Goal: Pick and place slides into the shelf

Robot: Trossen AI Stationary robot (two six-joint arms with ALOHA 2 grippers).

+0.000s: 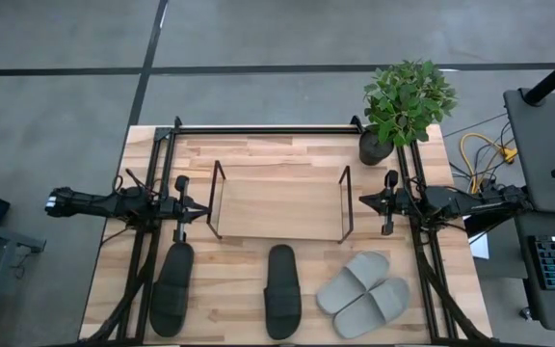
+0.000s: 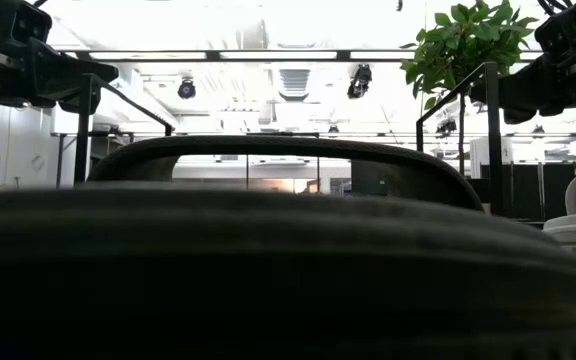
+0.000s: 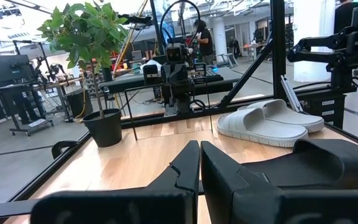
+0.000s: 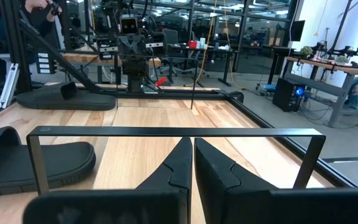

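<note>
The shelf, a light wood board between thin black wire end frames, stands in the middle of the table. Near the front edge lie two black slides, soles down, and a light grey pair side by side. My left gripper hovers shut just outside the shelf's left end frame. My right gripper hovers shut outside the right end frame. Both point level at the shelf and hold nothing. The left wrist view shows the grey pair and a black slide.
A potted plant stands at the table's far right corner. A larger black rail frame runs along the far edge and both sides. In the low view the middle black slide fills most of the picture. Bare wood lies between slides and shelf.
</note>
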